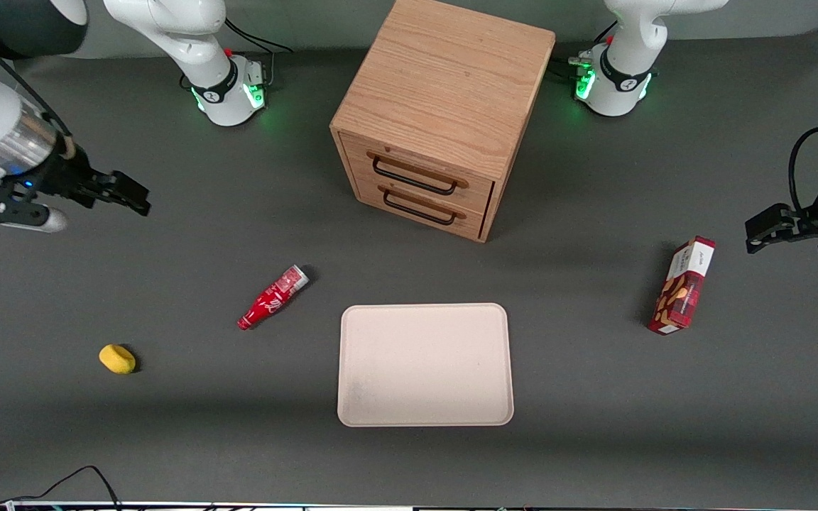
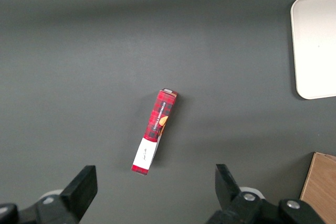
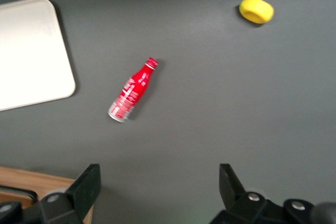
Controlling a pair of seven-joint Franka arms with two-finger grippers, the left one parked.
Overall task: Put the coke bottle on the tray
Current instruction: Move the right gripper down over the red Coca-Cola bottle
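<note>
1 coke bottle (image 1: 273, 297), red with white script, lies on its side on the dark desk (image 1: 167, 426), beside the tray and apart from it, cap end nearer the front camera than its silvery base. 1 tray (image 1: 424, 364), pale beige, rounded corners, low rim, flat on the desk in front of the drawer cabinet (image 1: 439, 113). 1 hand (image 1: 119, 190), raised above the desk toward the working arm's end, fingers spread wide, holding nothing, well apart from the bottle. 1 yellow lump (image 1: 117, 358), nearer the front camera than the bottle. 1 red snack box (image 1: 682, 285), toward the parked arm's end.
</note>
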